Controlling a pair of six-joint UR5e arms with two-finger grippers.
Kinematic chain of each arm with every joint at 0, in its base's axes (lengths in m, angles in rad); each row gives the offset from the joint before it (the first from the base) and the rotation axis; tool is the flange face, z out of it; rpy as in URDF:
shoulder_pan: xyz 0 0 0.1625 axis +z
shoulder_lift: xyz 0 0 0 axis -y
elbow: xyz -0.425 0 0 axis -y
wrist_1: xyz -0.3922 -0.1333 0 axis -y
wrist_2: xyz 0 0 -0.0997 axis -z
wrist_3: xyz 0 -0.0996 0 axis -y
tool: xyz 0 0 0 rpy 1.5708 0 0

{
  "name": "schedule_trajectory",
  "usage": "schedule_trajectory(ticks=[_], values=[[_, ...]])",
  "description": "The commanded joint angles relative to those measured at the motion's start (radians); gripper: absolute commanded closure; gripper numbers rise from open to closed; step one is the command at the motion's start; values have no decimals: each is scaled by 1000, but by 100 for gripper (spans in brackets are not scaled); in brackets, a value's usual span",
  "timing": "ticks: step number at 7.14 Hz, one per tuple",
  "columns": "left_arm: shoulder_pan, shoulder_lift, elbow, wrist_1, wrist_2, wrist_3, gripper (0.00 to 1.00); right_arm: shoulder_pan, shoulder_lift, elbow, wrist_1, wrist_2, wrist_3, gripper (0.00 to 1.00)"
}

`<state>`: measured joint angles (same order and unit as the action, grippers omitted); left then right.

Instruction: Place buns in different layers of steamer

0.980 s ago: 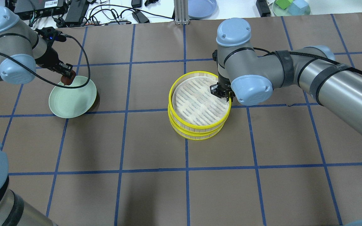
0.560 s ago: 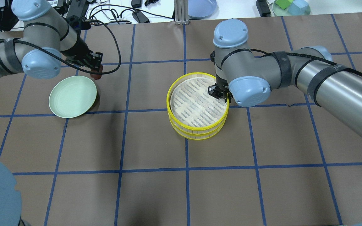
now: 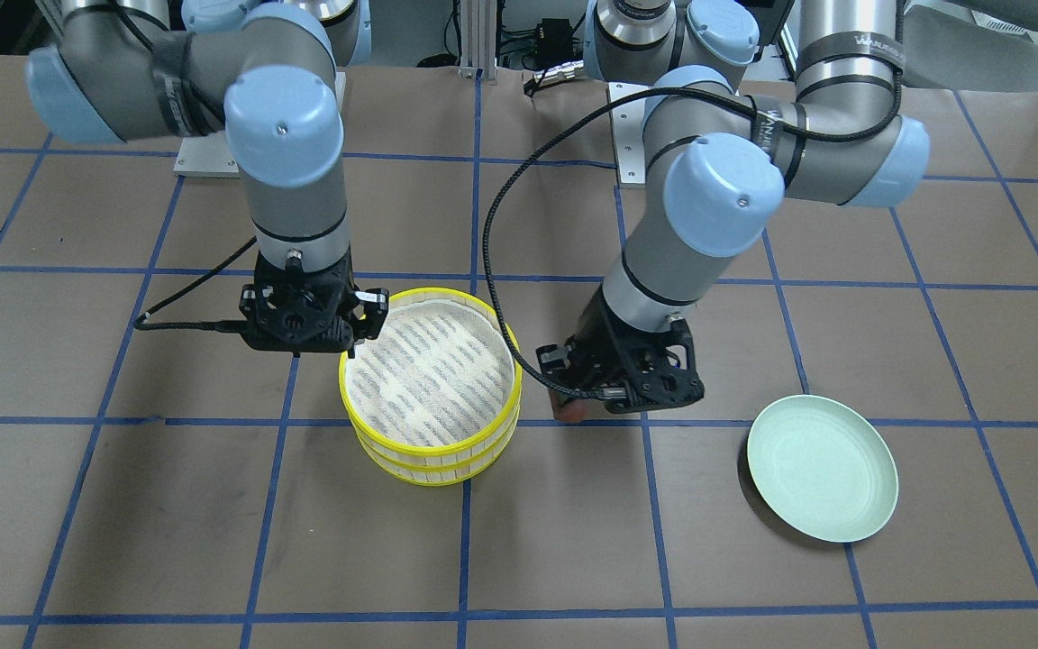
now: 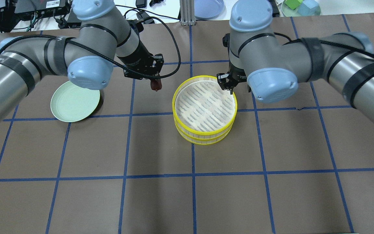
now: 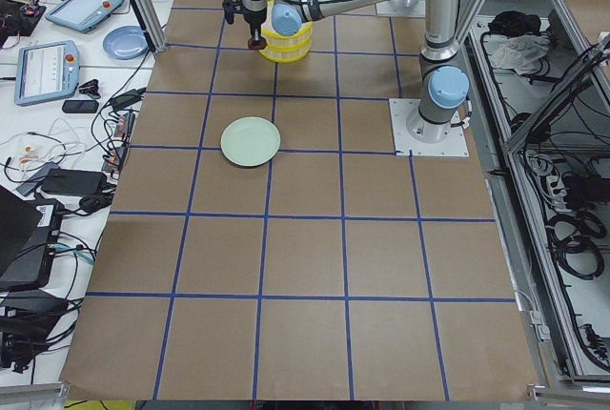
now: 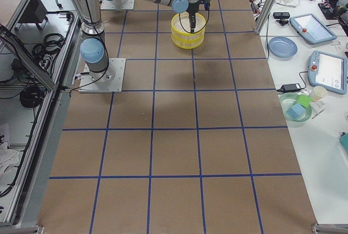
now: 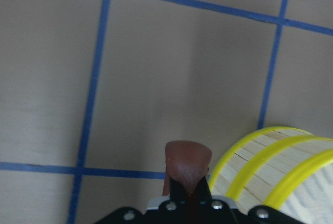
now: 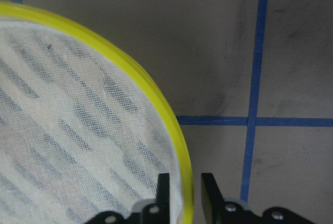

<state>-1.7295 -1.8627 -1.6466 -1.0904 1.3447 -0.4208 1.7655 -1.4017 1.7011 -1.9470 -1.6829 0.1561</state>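
- We see bright, even light from above in every view; the table (image 4: 297, 139) shows no hard glare.
- Shadows stay soft: a dim rim beside the plate (image 4: 73, 102), and a broad faint patch on the near table.
- The arm tubes (image 4: 365, 81) carry a pale sheen.
- We find both wrist views slightly soft; the bun (image 7: 187, 162) reads clearly, while the right gripper (image 8: 186, 188) blurs at the bottom edge.

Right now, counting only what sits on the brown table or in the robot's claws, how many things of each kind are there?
Steamer layers: 2, stacked
Buns: 1, reddish-brown, held in the left gripper
Plates: 1, pale green
Total: 4
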Motion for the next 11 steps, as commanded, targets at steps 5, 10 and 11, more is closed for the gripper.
schedule_trajectory(ticks=[5,10,11], values=[[-194,-21,-4,14,-108,-248,0,-201,-152,-172,292,60,-178,0],[-153,17,17,-9,-90,-172,0,-195,-165,-164,299,60,-168,0],[-115,37,36,-32,-84,-62,0,-193,-165,-164,296,61,-171,0]])
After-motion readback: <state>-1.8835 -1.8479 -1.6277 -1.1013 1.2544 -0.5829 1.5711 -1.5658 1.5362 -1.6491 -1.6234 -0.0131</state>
